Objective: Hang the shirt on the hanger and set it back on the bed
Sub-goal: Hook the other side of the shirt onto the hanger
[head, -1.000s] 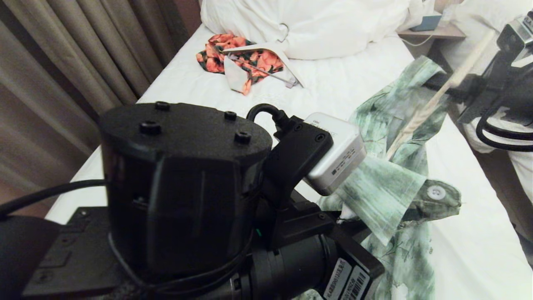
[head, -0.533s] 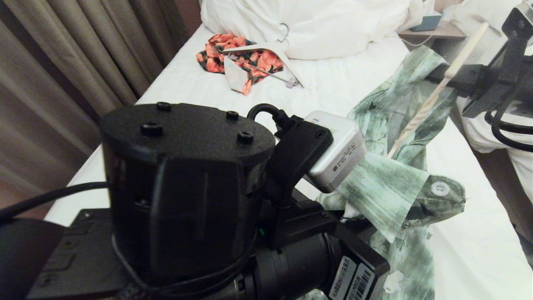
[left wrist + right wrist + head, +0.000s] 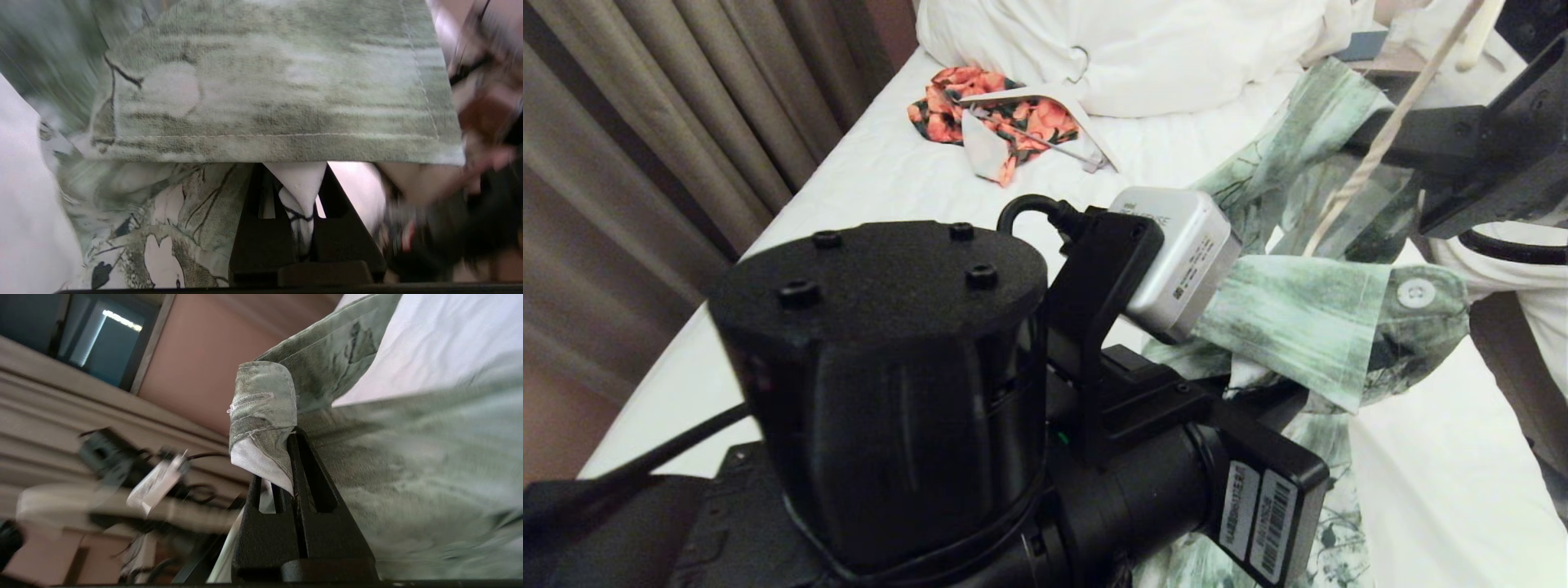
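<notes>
The green and white shirt (image 3: 1298,327) hangs stretched above the bed (image 3: 890,180), held between both grippers. In the left wrist view my left gripper (image 3: 293,171) is shut on a fold of the shirt (image 3: 265,94). In the head view it sits under the collar flap, low at centre right (image 3: 1262,396). My right gripper (image 3: 1360,147) is higher at the far right, shut on a stitched shirt edge (image 3: 265,416). The thin cream hanger (image 3: 1380,139) slants from the top right down into the shirt, crossing the right gripper's fingers. Whether it is clamped too does not show.
My left arm fills the lower foreground. An orange-red floral garment (image 3: 992,114) with a broad white hanger (image 3: 1086,139) lies near the pillows (image 3: 1143,49). Curtains (image 3: 645,122) line the bed's left side. A nightstand (image 3: 1372,49) and another bed (image 3: 1503,261) are on the right.
My right gripper has risen and moved farther away, carrying the hanger and shirt edge up. The collar flap has lifted and spread. My left wrist has turned and shifted slightly.
</notes>
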Motion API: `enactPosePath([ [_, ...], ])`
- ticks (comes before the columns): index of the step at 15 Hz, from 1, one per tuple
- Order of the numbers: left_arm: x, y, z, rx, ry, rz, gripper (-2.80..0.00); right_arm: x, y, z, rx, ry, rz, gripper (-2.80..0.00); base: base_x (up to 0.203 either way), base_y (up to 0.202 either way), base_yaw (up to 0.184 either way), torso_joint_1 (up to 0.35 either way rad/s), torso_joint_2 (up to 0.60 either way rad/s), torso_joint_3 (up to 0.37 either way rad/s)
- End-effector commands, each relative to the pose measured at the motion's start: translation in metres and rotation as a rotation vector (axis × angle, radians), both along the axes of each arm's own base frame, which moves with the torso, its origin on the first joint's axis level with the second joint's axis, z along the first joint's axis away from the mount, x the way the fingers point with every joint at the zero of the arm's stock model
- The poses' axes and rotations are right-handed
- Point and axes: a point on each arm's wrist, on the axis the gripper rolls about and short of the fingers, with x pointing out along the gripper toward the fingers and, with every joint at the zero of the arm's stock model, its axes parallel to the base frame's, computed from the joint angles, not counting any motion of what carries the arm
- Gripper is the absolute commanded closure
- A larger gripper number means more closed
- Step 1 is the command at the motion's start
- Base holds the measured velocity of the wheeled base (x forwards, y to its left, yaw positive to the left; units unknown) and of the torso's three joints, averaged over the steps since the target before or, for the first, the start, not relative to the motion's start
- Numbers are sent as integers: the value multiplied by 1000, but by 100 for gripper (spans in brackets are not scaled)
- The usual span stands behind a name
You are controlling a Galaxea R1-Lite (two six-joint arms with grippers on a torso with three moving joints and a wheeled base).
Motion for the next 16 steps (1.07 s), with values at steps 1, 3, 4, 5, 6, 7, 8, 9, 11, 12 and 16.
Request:
enactPosePath([
  [1,7,-4,-7,-44,-35,20,0,-14,-2,6,7,-14,15,0,0,0,0,0,0,0],
  [3,9,-2,-6,-70,-49,25,0,-21,-5,4,-1,10,14,0,0,0,0,0,0,0],
  [4,9,-2,-5,-86,-55,27,0,-24,-6,5,-1,11,15,0,0,0,0,0,0,0],
  [5,10,-2,-5,-99,-61,31,0,-27,-7,6,0,6,15,0,0,0,0,0,0,0],
  [6,14,1,-2,-123,-73,43,0,-33,-9,7,4,-5,16,0,0,0,0,0,0,0],
  [7,17,3,1,-145,-91,58,0,-39,-10,8,6,-12,18,0,0,0,0,0,0,0],
  [8,21,6,4,-162,-112,73,0,-43,-12,9,8,-15,18,0,0,0,0,0,0,0],
  [9,24,9,7,-176,-129,88,0,-47,-13,10,7,-13,17,0,0,0,0,0,0,0],
  [11,27,15,14,-199,-160,105,0,-56,-16,15,15,-35,15,0,0,0,0,0,0,0],
  [12,26,17,16,-205,-165,106,0,-60,-18,17,18,-44,15,0,0,0,0,0,0,0],
  [16,30,24,22,-219,-180,131,0,-74,-23,21,27,-72,13,0,0,0,0,0,0,0],
])
